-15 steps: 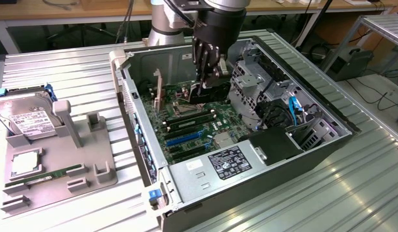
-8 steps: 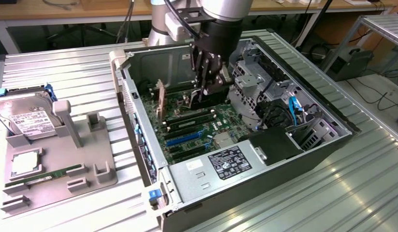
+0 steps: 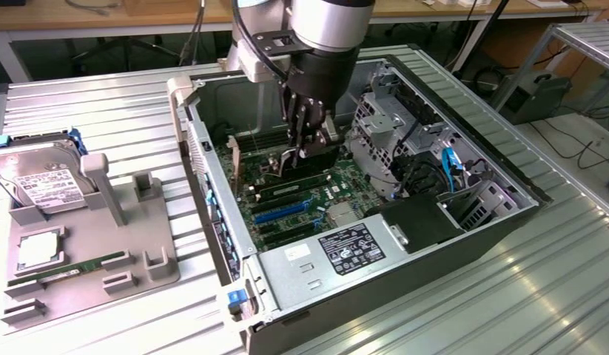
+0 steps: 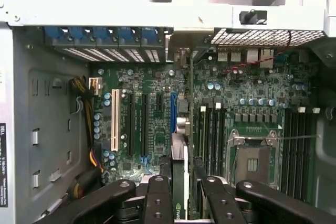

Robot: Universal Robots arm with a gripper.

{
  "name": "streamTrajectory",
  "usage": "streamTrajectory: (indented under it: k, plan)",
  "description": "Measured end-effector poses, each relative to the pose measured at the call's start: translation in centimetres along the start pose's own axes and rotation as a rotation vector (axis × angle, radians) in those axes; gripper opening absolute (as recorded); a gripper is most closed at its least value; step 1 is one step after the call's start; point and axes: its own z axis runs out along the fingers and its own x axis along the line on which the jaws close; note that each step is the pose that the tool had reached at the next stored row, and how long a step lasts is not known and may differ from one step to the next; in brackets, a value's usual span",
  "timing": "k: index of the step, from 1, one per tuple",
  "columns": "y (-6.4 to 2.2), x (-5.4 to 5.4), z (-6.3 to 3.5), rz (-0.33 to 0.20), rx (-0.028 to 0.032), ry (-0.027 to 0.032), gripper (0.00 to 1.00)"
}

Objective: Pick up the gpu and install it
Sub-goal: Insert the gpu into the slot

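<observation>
The jaws (image 4: 178,198) were clamped on the gpu (image 4: 179,182), held edge-down, its long axis along the blue slot (image 4: 172,113) just beneath.

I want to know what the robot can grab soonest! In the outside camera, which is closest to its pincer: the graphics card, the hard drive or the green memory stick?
1. Graphics card, held in the pincer over the computer's board.
2. Hard drive, on the grey tray at the exterior view's left.
3. Memory stick, at the tray's near end.

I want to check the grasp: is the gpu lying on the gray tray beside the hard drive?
No: the gripper holds the gpu edge-on inside the case, above the motherboard.
</observation>
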Motion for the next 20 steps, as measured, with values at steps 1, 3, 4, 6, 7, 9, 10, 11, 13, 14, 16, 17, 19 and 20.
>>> streamTrajectory:
  k: [1, 3, 4, 6, 7, 9, 10, 11, 13, 14, 16, 17, 19, 20]
  plan:
    - [0.0, 0.0, 0.17, 0.0, 0.0, -0.0001, 0.26]
    - [-0.02, 0.1, 0.57, 0.0, 0.0, 0.0, 0.26]
    - [-0.02, 0.2, 0.97, 0.0, -0.0001, 0.0, 0.26]
    - [-0.03, 0.4, 1.37, 0.0, 0.0, 0.0, 0.26]
    - [-0.02, 0.5, 1.66, 0.0, 0.0, -0.0001, 0.26]
    - [0.0, 0.6, 2.11, 0.0, 0.0, -0.0001, 0.26]
    - [0.01, 0.6, 2.42, 0.001, -0.0001, 0.0, 0.26]
    - [0.02, 0.7, 2.75, 0.001, 0.0, -0.0001, 0.26]
    - [0.04, 0.8, 3.31, 0.001, 0.0, -0.0001, 0.26]
    - [0.04, 0.8, 3.52, 0.001, 0.0, -0.0001, 0.26]
    - [0.07, 0.8, 3.89, 0.002, 0.0, -0.0001, 0.26]
    - [0.09, 0.8, 4.09, 0.002, 0.0, -0.0001, 0.26]
    - [0.12, 0.8, 4.51, 0.002, -0.0001, 0.0, 0.26]
    - [0.13, 0.8, 4.7, 0.001, 0.0, -0.0001, 0.26]
